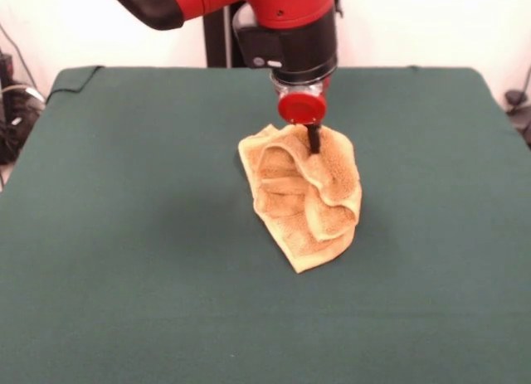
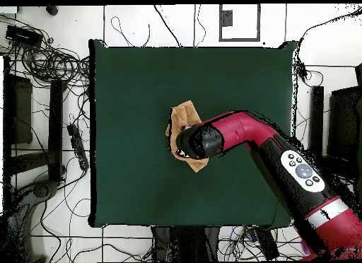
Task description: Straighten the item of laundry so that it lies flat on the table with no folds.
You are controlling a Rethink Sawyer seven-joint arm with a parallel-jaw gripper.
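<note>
In the front view, the towel [image 1: 305,200] is seen lying crumpled a little toward one o'clock of the middle of the table [image 1: 124,235], bunched into several raised folds and ridges, with a pointed corner directed toward six o'clock and a thicker rolled fold along its three o'clock side. The arm [image 1: 249,7] is seen entering from twelve o'clock, its black wrist and a round red part hanging directly over the towel's twelve o'clock edge. The gripper [image 1: 314,140] is lowered onto the cloth there; only one dark finger is visible, its tip touching or sunk into the upper folds, so it cannot be told whether the jaws are spread or pinched on the fabric. The green cloth around the towel is shown smooth, with a slight wrinkle at the eleven o'clock corner. In the overhead view, the towel [image 2: 186,116] is found at the table's [image 2: 127,182] centre, and most of it is covered by the arm's [image 2: 240,133] black and red end, which reaches in from the four o'clock corner; a tan patch shows at twelve o'clock of the wrist and a small corner at six o'clock of it. The gripper itself is hidden beneath the wrist here. Cables [image 2: 53,62] are seen lying on the floor at the nine o'clock side of the table.
</note>
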